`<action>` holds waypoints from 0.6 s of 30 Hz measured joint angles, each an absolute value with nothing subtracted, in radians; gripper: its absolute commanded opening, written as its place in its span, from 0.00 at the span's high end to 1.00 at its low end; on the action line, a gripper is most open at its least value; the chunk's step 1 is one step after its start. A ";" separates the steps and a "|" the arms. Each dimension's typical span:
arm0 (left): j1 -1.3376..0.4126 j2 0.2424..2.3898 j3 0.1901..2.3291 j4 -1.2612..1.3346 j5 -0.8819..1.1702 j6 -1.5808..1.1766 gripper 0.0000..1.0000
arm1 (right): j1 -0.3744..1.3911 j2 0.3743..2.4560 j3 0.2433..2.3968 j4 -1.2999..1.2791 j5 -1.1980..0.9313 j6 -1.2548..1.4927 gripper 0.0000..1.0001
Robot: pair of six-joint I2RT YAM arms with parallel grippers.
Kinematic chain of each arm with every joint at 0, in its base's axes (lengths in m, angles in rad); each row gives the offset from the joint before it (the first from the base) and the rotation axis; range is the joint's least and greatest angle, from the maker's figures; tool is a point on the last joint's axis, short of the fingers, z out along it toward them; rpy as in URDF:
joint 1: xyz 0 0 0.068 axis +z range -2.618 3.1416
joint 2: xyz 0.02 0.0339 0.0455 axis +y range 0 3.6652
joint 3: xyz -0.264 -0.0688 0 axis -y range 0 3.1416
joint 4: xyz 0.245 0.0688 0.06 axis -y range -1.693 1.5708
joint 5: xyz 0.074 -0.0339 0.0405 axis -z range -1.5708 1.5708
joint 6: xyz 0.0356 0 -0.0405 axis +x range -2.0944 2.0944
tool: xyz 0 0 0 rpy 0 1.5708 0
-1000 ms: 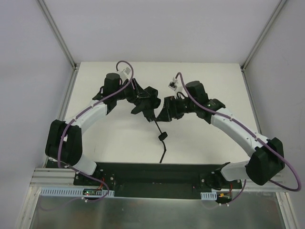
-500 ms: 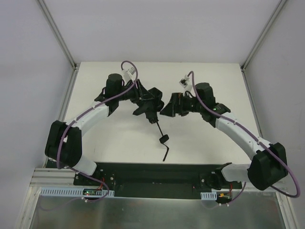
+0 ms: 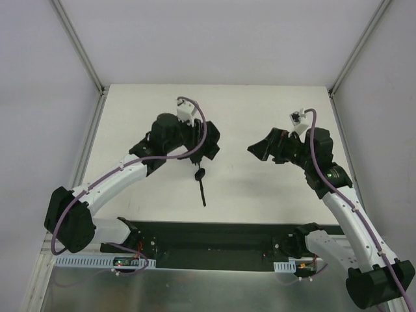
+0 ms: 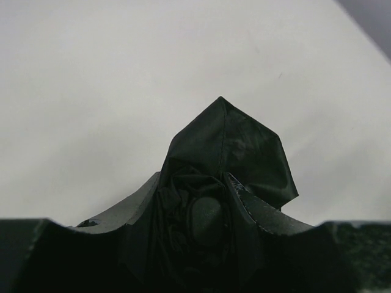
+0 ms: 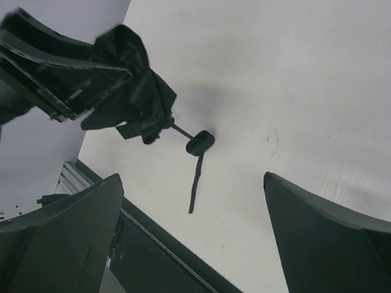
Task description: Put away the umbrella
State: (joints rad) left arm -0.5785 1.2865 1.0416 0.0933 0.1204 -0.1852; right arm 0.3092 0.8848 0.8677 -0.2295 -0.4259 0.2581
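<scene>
Clamping the umbrella (image 5: pixel 131 91) above a white table (image 3: pixel 260 188) between pale walls (image 3: pixel 39 97), the left gripper (image 3: pixel 205 142); right gripper (image 3: pixel 255 149) gapes empty; handle (image 5: pixel 200 143) shows from right wrist, not left

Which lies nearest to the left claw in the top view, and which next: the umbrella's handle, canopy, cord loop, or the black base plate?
1. canopy: clamped in the left claw itself.
2. handle: just below the claw in the picture.
3. cord loop: trailing on toward the near edge.
4. black base plate: along the near edge, farthest.
</scene>
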 measured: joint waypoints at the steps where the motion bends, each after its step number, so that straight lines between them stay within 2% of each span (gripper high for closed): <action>1: -0.598 1.287 0.991 0.121 0.097 -0.171 1.00 | 0.309 0.879 0.860 -0.240 -0.426 0.261 0.00; 6: -0.657 1.354 0.754 0.268 0.010 -0.172 1.00 | 0.308 0.873 0.807 -0.279 -0.445 0.277 0.00; 12: -0.669 1.377 0.651 0.508 -0.009 -0.259 1.00 | 0.309 0.887 0.787 -0.338 -0.554 0.237 0.01; 17: -0.666 1.322 0.656 0.413 0.070 -0.329 1.00 | 0.369 1.002 0.806 -0.366 -0.692 0.166 0.01; 18: -0.665 1.305 0.666 0.373 0.105 -0.352 1.00 | 0.388 1.028 0.812 -0.368 -0.720 0.156 0.04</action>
